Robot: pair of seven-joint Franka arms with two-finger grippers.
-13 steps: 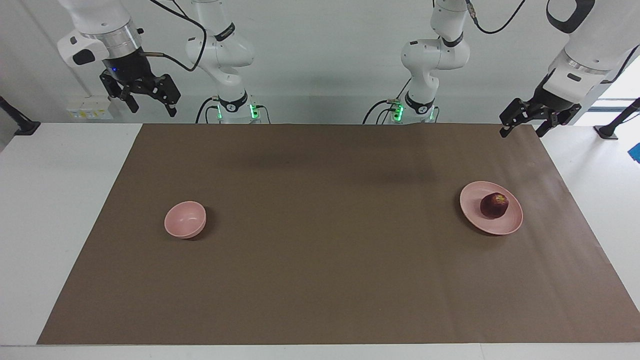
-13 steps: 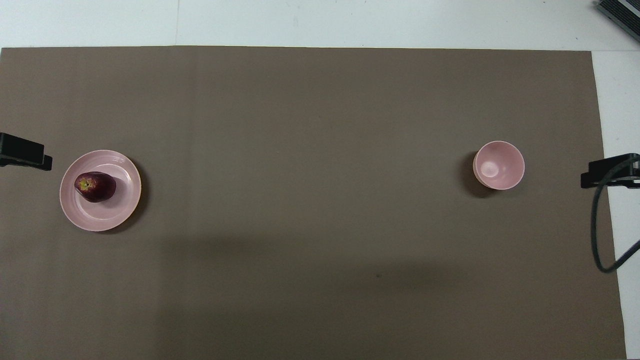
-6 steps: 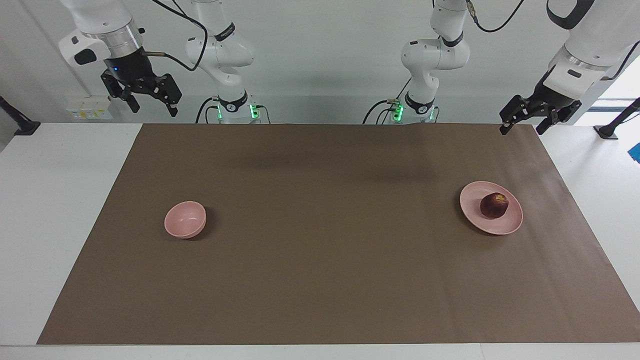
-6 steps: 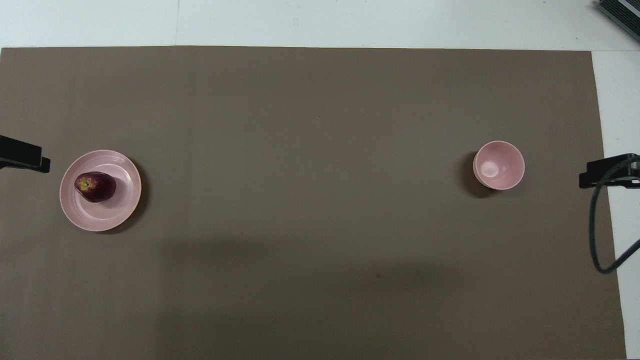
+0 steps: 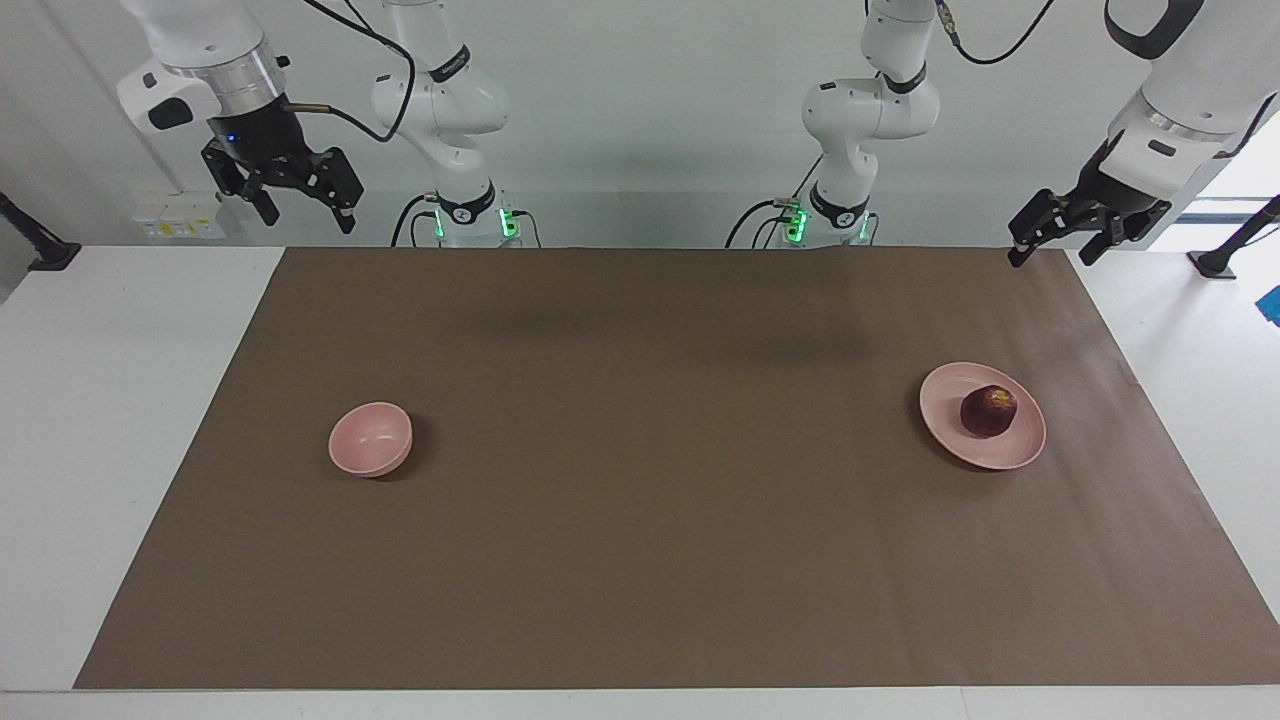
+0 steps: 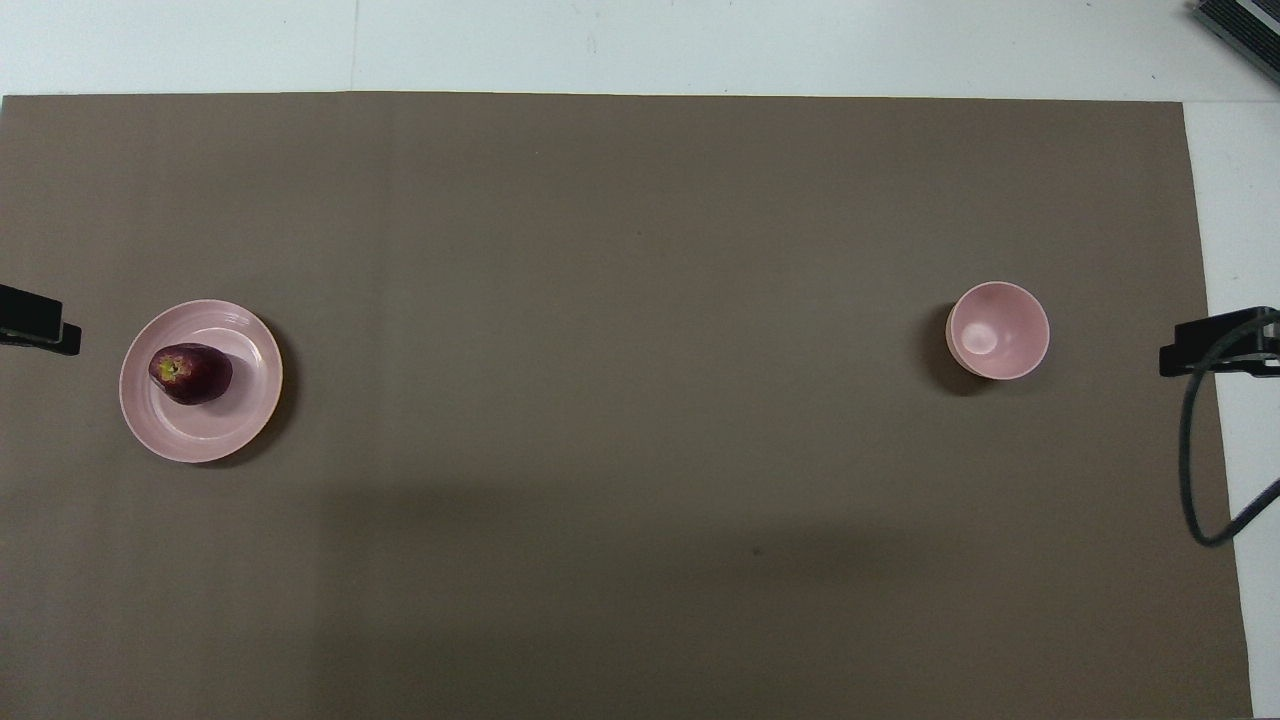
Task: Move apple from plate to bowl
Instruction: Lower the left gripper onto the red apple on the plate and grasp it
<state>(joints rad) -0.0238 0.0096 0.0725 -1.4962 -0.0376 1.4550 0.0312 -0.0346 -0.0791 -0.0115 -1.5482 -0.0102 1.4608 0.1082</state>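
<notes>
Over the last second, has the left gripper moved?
Yes. The left gripper has drifted slightly outward from the mat's corner, away from the plate; in the overhead view it has slid toward the frame edge.

Bright, even light, seemingly from above; soft shadows across the brown mat (image 5: pixel 640 520); sharp focus.
</notes>
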